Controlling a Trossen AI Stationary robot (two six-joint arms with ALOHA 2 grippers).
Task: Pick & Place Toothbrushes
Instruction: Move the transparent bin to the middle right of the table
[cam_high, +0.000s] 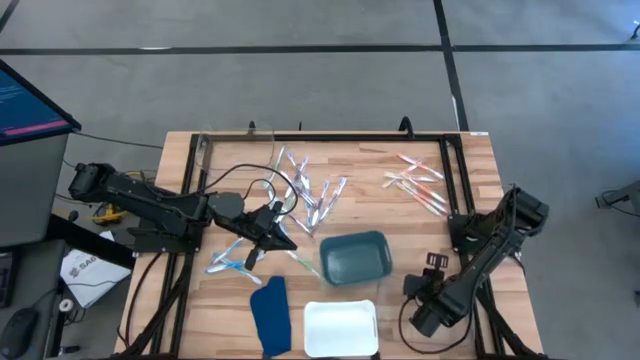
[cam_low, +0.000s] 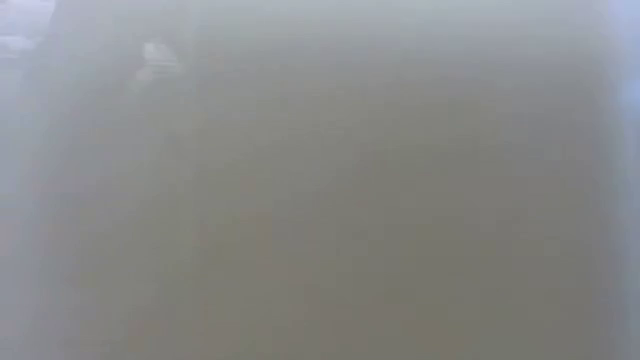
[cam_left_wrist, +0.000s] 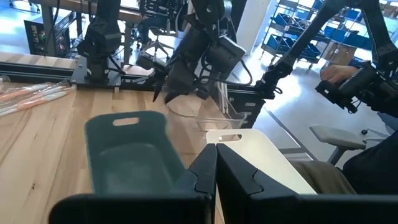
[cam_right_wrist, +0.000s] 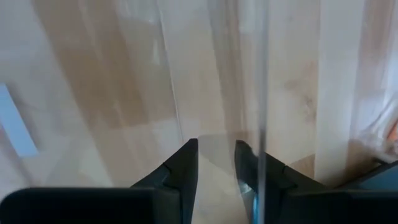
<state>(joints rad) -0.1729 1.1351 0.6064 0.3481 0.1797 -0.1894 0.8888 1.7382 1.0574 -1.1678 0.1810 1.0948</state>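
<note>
Several toothbrushes lie flat on the wooden table: a pile at the far middle (cam_high: 312, 195), a pink-orange group at the far right (cam_high: 415, 185), blue ones (cam_high: 230, 262) and a green one (cam_high: 305, 265) nearer. My left gripper (cam_high: 278, 238) (cam_left_wrist: 216, 171) is shut with nothing visible between its fingers, left of the teal tray (cam_high: 355, 257) (cam_left_wrist: 127, 155). My right gripper (cam_high: 420, 295) (cam_right_wrist: 216, 163) points down at the near right, closed to a narrow gap on a clear tray (cam_left_wrist: 202, 115). The low view shows only grey blur. My right gripper comes from above, its fingers pointing down, with the clear tray's rim or wall (cam_right_wrist: 216, 149) between its two fingers. The clear wall (cam_right_wrist: 264, 93) stands in front of the camera. Whether the tray rests on the table or is lifted, I cannot tell.
A white tray (cam_high: 340, 328) (cam_left_wrist: 261, 155) lies at the near edge, with a dark blue cloth-like piece (cam_high: 270, 315) left of it. A black frame (cam_high: 330, 135) runs along the table's far edge and sides. A person sits beyond the table (cam_left_wrist: 348, 81).
</note>
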